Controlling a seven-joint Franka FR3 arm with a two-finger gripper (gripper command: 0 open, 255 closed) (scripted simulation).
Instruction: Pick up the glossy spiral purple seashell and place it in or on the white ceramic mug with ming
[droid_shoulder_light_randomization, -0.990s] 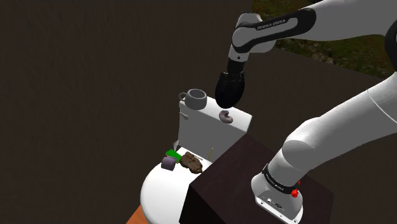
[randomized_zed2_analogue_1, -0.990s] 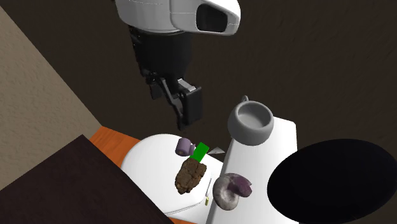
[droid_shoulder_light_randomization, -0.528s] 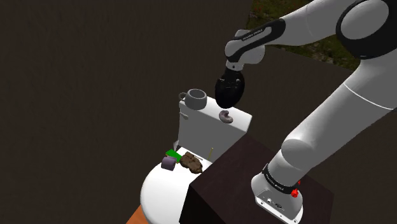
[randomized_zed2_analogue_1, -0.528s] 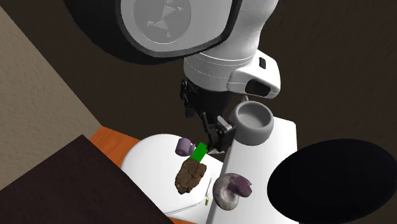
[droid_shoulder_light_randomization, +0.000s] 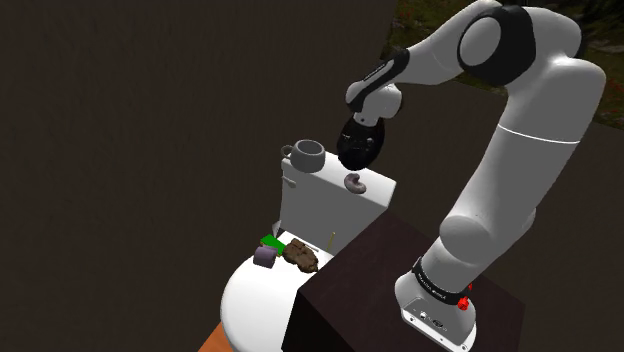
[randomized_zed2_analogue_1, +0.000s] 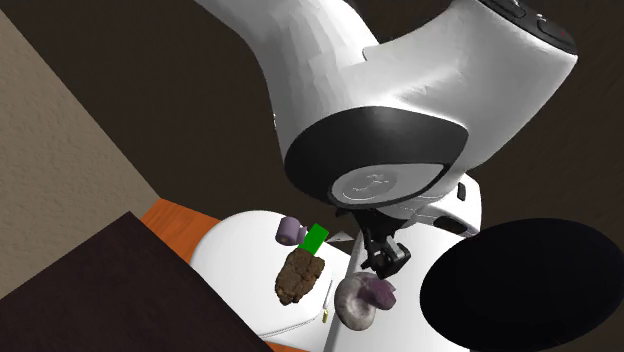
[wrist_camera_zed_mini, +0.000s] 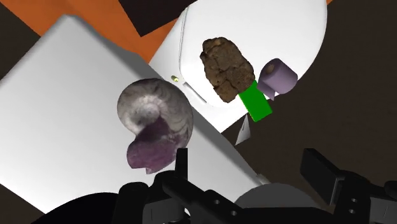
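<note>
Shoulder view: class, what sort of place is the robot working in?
Probably a bathroom, though I can't be sure: the boxy white tank, carrying the mug and seashell, adjoins a rounded white lid, together resembling a toilet.

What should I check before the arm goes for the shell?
1. Pincer open: ok, fingers stand apart.
2. Pincer empty: ok, nothing is clasped.
3. Shell between the fingers: not ok, it lies off to one finger's outer side.
4. Shell lying free on the white top: ok, nothing touches it.
5. Mug upright on the same top: ok.
6. Mug empty: cannot tell.
</note>
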